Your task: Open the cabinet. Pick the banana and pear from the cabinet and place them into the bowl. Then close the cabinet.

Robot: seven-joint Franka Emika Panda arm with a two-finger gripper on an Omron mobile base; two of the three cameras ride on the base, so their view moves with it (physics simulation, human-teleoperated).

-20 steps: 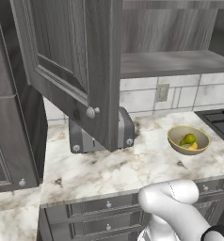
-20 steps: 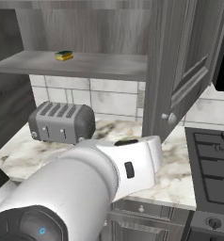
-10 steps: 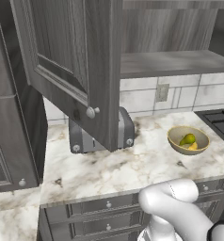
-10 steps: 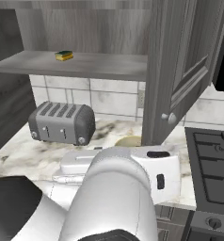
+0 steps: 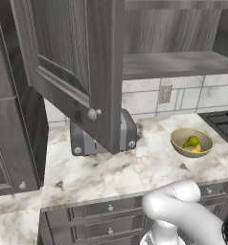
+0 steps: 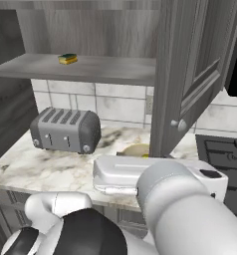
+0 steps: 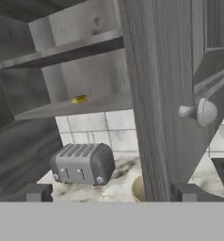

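No readable text, label, brand, number or sign is showing anywhere in these views. The cabinet (image 5: pixel 82 62) doors, the toaster (image 6: pixel 65 130) and the bowl (image 5: pixel 191 142) are all appearing plain, bearing no lettering

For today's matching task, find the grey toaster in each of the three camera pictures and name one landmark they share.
Left base view: toaster sits centre-left on the counter, mostly hidden behind the open cabinet door.
Right base view: toaster stands left of centre, fully visible.
Hand view: toaster is lower left, below the shelf.
Shared landmark: the bowl on the counter.
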